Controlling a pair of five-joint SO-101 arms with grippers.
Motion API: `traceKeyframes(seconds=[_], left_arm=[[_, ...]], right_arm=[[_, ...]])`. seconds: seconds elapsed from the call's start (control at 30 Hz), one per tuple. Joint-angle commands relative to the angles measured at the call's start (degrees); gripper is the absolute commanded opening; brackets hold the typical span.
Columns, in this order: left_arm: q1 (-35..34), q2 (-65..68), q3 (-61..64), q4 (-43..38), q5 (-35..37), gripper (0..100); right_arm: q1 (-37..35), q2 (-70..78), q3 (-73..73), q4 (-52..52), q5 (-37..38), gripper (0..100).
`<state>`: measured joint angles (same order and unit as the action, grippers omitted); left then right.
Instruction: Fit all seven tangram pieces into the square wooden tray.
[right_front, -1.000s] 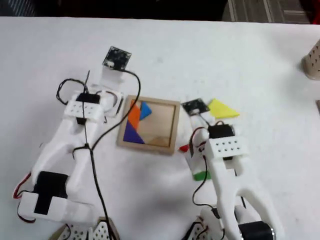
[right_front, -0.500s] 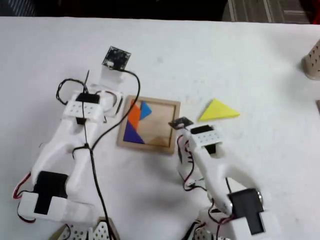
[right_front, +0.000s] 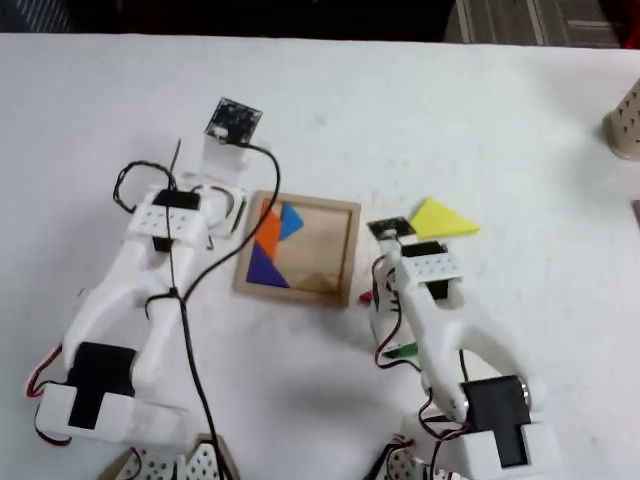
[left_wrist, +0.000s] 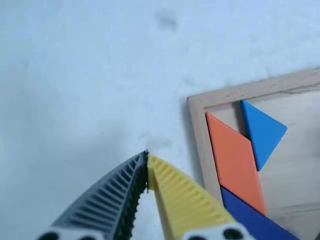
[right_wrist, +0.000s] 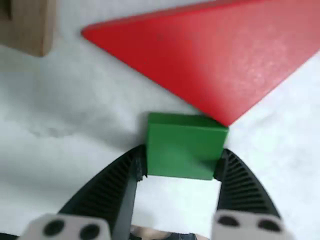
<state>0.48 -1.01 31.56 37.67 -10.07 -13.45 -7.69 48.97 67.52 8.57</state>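
Note:
The square wooden tray (right_front: 352, 250) lies mid-table and holds an orange piece (right_front: 268, 232), a light blue triangle (right_front: 291, 220) and a dark blue triangle (right_front: 264, 268). A yellow triangle (right_front: 445, 218) rests on the table to its right. My right arm (right_front: 430, 272) stands between them. A red triangle (right_wrist: 220, 55) lies by the tray corner (right_wrist: 27, 22), with a green piece (right_wrist: 185, 145) touching its tip. My right gripper (right_wrist: 182, 160) is shut on that green piece. Beside the tray's far left corner (left_wrist: 196, 102), my left gripper (left_wrist: 146, 167) is shut and holds nothing.
A beige object (right_front: 625, 120) stands at the right edge of the table. Black cable (right_front: 185, 320) trails from the left arm across the table in front of the tray. Bare white table stretches beyond the tray toward the far edge.
My right arm swung left toward the tray, then came back to the right, and the red and green pieces show beside it again. The left arm has not moved.

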Motion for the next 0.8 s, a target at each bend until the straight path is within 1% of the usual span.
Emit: traceKeyframes(seconds=[0.0,0.27,0.4,0.6,0.7,0.77], left_arm=[[-0.4,-2.7,-0.1,-2.9,-0.7,2],[-2.4,-2.7,-0.3,-3.3,-0.3,2],[-3.3,-2.7,-0.5,-3.3,-0.2,2],[-3.6,-2.7,-0.4,-4.4,-0.1,2],[-4.6,-2.7,-0.5,-4.4,0.0,2],[-5.1,-2.7,-0.6,-4.4,1.5,2]], right_arm=[[0.0,-4.3,-1.4,-1.5,-0.2,11.6],[-2.0,-17.6,-1.6,2.3,-0.2,11.8],[-3.4,-23.3,-1.8,2.1,-0.5,11.9],[-7.1,-24.3,-7.0,2.2,-0.5,11.9],[-10.2,-24.2,-9.8,1.9,-0.5,11.9],[-12.6,-23.3,-11.8,1.3,-0.2,11.9]])
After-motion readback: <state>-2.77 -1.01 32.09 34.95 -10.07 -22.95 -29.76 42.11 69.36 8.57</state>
